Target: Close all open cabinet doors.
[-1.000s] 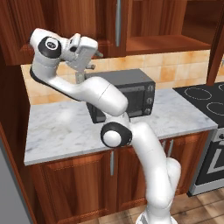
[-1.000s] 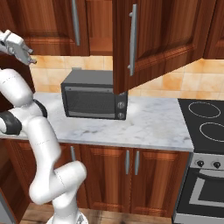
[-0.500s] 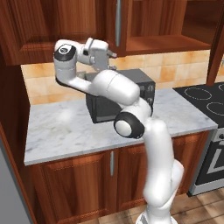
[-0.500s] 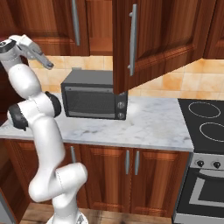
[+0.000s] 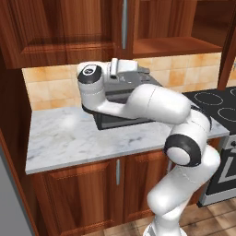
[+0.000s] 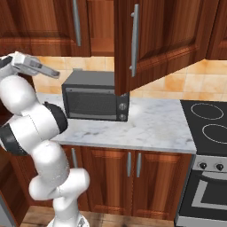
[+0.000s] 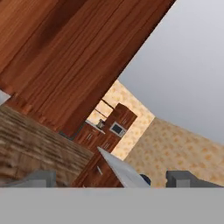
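- The claw (image 6: 51, 73) sits high at the left of the right base view, its fingers pointing right toward the microwave (image 6: 95, 99), nothing between them; in the hand view the two tips stand well apart, so it is spread.
- The open cabinet door (image 6: 162, 37) swings out over the marble counter (image 6: 150, 126), its silver bar handle (image 6: 134, 40) facing us, well apart from the claw.
- The left cabinet door (image 6: 40, 24) sits flush and shut.
- The stove (image 6: 208, 133) is at the far right.
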Robot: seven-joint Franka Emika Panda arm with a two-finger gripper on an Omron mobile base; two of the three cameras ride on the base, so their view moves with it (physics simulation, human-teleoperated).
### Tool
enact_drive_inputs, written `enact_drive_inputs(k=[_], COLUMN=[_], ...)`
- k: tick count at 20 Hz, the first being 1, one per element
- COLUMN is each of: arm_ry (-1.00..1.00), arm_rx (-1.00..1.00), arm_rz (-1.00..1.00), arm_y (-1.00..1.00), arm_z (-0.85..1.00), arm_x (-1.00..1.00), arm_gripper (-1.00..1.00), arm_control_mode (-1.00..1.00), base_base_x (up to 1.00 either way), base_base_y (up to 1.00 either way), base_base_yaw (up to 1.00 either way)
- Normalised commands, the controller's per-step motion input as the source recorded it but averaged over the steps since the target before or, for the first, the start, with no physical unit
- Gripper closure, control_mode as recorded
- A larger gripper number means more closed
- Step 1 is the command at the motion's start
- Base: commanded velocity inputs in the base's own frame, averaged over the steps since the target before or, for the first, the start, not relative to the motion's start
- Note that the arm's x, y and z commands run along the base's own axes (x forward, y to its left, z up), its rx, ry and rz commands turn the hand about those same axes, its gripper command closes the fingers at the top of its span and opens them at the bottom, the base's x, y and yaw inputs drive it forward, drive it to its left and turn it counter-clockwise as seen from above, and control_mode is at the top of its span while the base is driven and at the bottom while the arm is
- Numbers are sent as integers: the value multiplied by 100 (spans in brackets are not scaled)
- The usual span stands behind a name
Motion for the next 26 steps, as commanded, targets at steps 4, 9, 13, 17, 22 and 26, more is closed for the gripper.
enact_drive_inputs(k=[4, 9, 13, 17, 22, 26], arm_ry=[-16, -7, 0, 5, 8, 5], arm_rx=[-4, 0, 2, 2, 2, 3], arm_rz=[5, 7, 10, 14, 22, 26], arm_y=[-45, -68, -81, -76, -75, -75], arm_z=[52, 17, 0, 0, 0, 3], arm_x=[-100, -100, -100, -90, -65, -59], arm_gripper=[-100, -100, -100, -100, -100, -100], arm_control_mode=[-100, -100, -100, -100, -100, -100], base_base_x=[0, 0, 0, 0, 0, 0], base_base_y=[0, 0, 0, 0, 0, 0], base_base_yaw=[0, 0, 0, 0, 0, 0])
